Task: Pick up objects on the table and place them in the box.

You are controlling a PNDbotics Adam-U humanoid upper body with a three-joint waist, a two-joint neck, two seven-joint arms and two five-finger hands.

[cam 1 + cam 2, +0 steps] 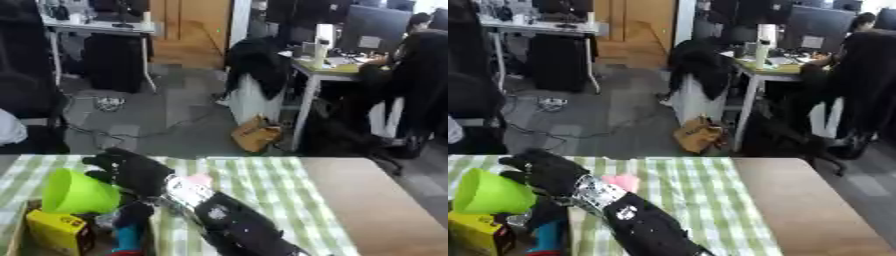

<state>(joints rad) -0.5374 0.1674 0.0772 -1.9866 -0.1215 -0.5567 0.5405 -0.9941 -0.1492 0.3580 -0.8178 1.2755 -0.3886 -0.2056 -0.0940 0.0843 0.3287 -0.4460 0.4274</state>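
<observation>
My right hand (133, 171), black, reaches in from the bottom toward the left and is open beside a lime green cup (77, 193). The cup is tilted and hangs over the cardboard box (15, 235) at the lower left. Inside the box lie a yellow carton (56, 229) and a blue and red thing (128, 238) with a dark part above it. A small pink thing (623, 181) lies on the checked cloth just behind my wrist, partly hidden by it. My left hand shows in neither view.
A green and white checked cloth (262, 185) covers the left and middle of the table; bare wood (376, 205) runs along the right side. Beyond the far edge are floor, desks, chairs and a brown bag.
</observation>
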